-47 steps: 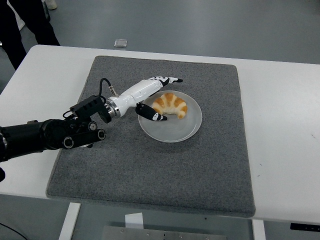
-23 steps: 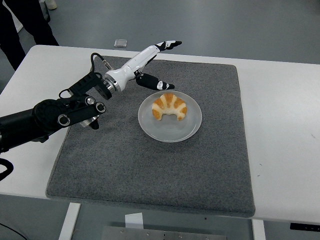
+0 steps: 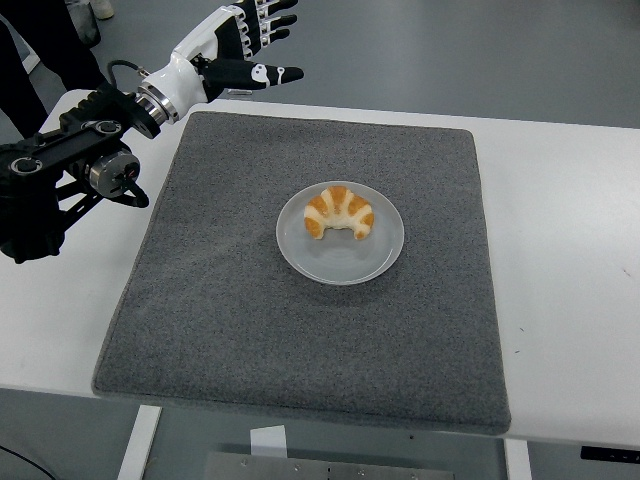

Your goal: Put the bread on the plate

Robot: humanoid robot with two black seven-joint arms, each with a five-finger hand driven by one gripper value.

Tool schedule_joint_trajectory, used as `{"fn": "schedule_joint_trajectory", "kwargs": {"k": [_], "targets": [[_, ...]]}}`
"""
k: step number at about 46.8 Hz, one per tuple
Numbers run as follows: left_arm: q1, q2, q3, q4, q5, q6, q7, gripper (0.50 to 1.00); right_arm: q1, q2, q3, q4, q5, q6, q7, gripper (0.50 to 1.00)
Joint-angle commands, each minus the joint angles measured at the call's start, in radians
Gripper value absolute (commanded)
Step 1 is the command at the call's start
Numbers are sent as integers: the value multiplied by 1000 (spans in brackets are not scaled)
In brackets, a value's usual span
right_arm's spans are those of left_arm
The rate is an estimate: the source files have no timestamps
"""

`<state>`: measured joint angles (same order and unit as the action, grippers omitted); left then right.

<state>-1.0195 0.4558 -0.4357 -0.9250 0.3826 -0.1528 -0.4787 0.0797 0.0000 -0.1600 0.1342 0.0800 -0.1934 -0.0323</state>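
Observation:
A golden croissant lies on a round grey plate in the middle of a dark grey mat. My left hand is raised high at the top left, far above and left of the plate. Its fingers are spread and it holds nothing. The right arm is out of view.
The mat lies on a white table. A person's dark trouser legs show at the top left, behind the table. A small grey square lies on the floor beyond the table's far edge.
My left hand has let go of the croissant, lifted off the plate and drawn back up and to the left. The croissant stays on the plate.

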Motion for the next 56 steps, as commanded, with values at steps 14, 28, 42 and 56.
{"fn": "schedule_joint_trajectory", "kwargs": {"k": [14,28,42,56], "targets": [[13,23,-44,66,-269,-155,11,994,0,0,-1,-1,0,3,0,952],[67,18,-41,144,-360,-191,12,994,0,0,-1,1,0,3,0,952],[76,12,-43,206,-389,-194,38,994,0,0,-1,-1,0,2,0,952],[84,9,-38,233,-396,-182,77,992,0,0,-1,-1,0,2,0,952]]}}
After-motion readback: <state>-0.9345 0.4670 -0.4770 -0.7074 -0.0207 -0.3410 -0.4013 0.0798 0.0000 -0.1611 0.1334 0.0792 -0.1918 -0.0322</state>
